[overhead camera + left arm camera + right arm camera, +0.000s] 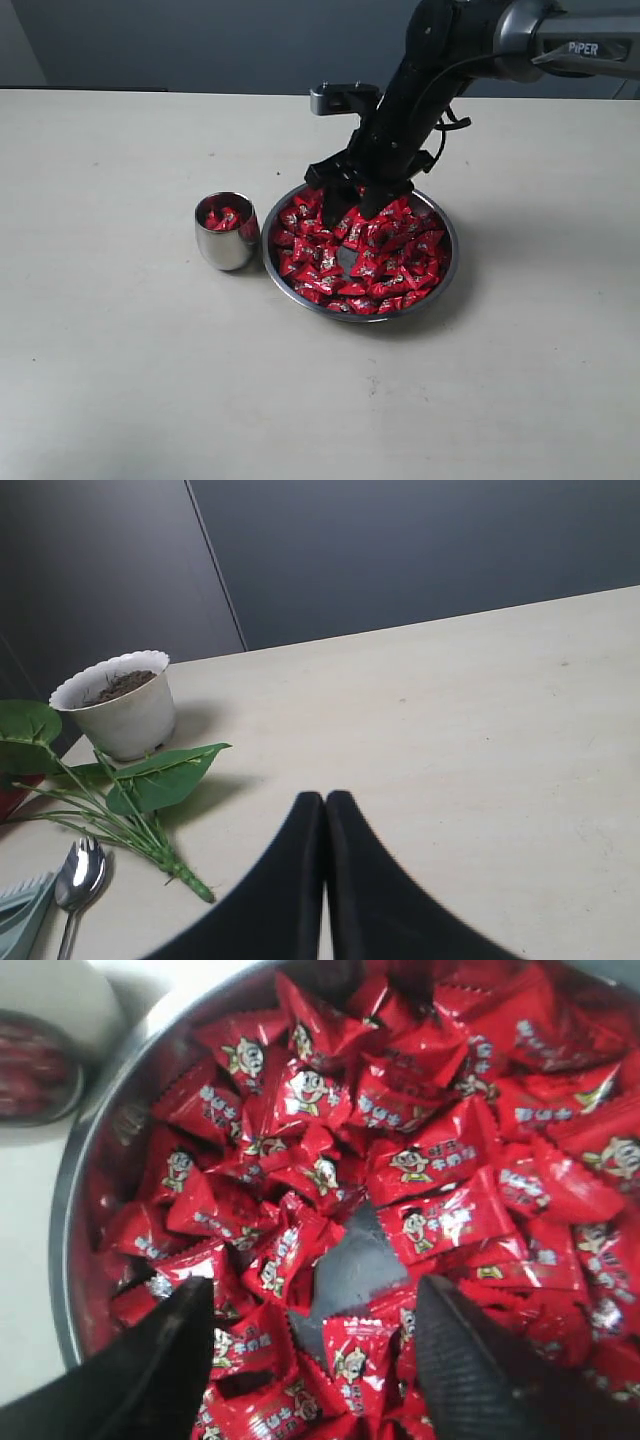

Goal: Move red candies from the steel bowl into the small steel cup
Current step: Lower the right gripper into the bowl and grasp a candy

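Exterior view. A pale table (120, 380) is shown, with a steel bowl (455, 255) placed just right of the frame's centre. The bowl is filled with red candies (400, 265), heaped around a small bare patch of its floor. A small steel cup (222, 255) is set just beside the bowl's left rim, upright; whether the two touch cannot be told. A few candies are seen inside the cup. The right gripper (355, 208) is lowered from the upper right of the frame over the upper left part of the bowl, its tips still a little above the candy heap.

Right wrist view. The two dark fingers (170, 1360) are spread wide apart, and nothing is gripped between them. Loose candies and the bare patch of bowl floor are framed in the gap. White cartoon faces and lettering are printed on the wrappers. The cup is glimpsed, blurred, beyond the bowl's rim.

Left wrist view. The left gripper (325, 820) is held above bare table, its fingers pressed together along their length, with nothing between them. Also listed: a white pot (120, 705) with a scalloped rim and soil inside, a leafy green sprig (165, 775) laid beside it, and a metal spoon (80, 875) near the sprig's stem.
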`<action>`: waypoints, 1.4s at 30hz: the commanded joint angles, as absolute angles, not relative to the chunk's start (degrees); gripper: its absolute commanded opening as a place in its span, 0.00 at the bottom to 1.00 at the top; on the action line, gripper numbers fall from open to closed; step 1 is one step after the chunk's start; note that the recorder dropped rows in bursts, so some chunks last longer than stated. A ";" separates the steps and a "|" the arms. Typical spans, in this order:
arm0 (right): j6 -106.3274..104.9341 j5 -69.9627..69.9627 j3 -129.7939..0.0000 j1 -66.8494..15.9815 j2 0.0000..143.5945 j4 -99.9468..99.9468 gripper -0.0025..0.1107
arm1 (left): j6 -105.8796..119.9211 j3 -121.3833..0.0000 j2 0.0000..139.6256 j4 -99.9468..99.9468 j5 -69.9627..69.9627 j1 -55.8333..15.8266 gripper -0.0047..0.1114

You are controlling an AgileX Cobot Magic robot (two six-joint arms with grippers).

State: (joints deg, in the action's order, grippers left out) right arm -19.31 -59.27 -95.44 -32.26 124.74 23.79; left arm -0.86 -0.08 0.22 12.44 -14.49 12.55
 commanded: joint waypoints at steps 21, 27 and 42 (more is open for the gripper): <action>-19.54 -62.10 -95.13 -32.42 127.85 27.67 0.52 | -1.07 0.00 0.00 12.69 -13.72 12.39 0.04; -19.54 -60.13 -95.13 -34.43 130.56 27.04 0.44 | -1.07 0.00 0.00 12.69 -13.72 12.39 0.04; -15.76 -57.08 -95.13 -34.79 123.04 19.38 0.02 | -1.07 0.00 0.00 12.69 -13.72 12.39 0.04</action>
